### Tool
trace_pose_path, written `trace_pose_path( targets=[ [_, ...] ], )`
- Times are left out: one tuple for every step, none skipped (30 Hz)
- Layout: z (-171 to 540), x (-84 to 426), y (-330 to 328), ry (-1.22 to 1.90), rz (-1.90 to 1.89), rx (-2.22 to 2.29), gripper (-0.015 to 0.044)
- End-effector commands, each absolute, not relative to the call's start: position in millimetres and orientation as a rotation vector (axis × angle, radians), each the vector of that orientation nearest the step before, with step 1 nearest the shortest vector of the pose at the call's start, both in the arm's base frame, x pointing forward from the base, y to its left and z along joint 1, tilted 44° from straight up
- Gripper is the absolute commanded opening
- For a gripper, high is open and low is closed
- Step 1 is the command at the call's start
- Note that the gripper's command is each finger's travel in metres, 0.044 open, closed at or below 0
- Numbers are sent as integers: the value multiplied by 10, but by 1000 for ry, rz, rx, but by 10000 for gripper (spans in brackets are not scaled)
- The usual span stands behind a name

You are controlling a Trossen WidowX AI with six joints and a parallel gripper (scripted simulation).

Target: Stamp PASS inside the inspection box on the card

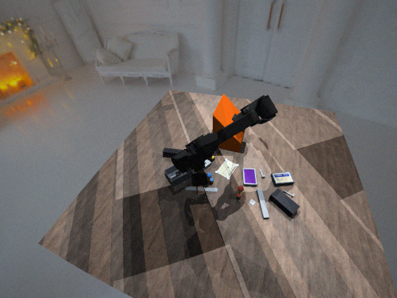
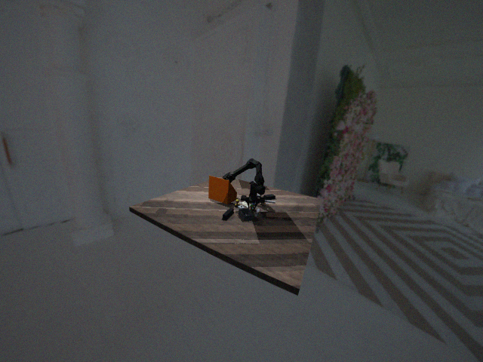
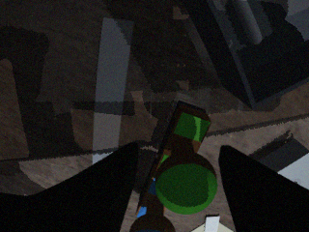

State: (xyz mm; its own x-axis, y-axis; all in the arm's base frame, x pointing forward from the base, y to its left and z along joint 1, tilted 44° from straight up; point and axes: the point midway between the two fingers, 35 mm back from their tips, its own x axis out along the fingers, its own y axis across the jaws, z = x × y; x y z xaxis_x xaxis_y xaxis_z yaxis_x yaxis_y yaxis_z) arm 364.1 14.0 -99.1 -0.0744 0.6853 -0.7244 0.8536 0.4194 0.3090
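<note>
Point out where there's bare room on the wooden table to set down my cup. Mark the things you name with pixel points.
In the top view, bare wood spreads from the red-knobbed stamp (image 1: 240, 189) toward the near edge, and from the oblong black block (image 1: 284, 203) (image 2: 269, 197) toward the right edge. It's crowded around the black gripper (image 1: 199, 179) (image 2: 253, 204) (image 3: 179, 147), green-knobbed stamp (image 3: 185, 188) and open dark tray (image 1: 174, 177) (image 2: 246, 214) (image 3: 241, 92).

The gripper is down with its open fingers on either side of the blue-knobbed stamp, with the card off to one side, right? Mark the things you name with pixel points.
Not the blue one: the wrist view shows the green-knobbed stamp (image 3: 186, 188) between the open fingers of the gripper (image 3: 180, 153). The rest holds.
</note>
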Motion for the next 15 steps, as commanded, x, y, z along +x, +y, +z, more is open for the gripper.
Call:
trace_pose_path(
  targets=[
    [-1040, 3607, 195, 1821, -248, 1332, 212],
    [-1049, 3605, 204, 1821, -248, 1332, 212],
    [-1054, 3603, 210, 1821, -248, 1332, 212],
    [-1056, 3603, 212, 1822, -248, 1332, 212],
    [-1056, 3603, 212, 1822, -248, 1332, 212],
    [-1056, 3603, 212, 1822, -248, 1332, 212],
    [-1043, 3624, 197, 1818, -246, 1323, 185],
    [-1043, 3624, 197, 1818, -246, 1323, 159],
    [-1043, 3624, 197, 1818, -246, 1323, 133],
    [-1043, 3624, 197, 1818, -246, 1323, 126],
    [-1043, 3624, 197, 1818, -246, 1323, 120],
    [-1043, 3624, 197, 1818, -246, 1323, 113],
    [-1043, 3624, 197, 1818, -246, 1323, 106],
    [-1043, 3624, 197, 1818, -246, 1323, 100],
    [-1043, 3624, 197, 1818, -246, 1323, 93]
  ],
)
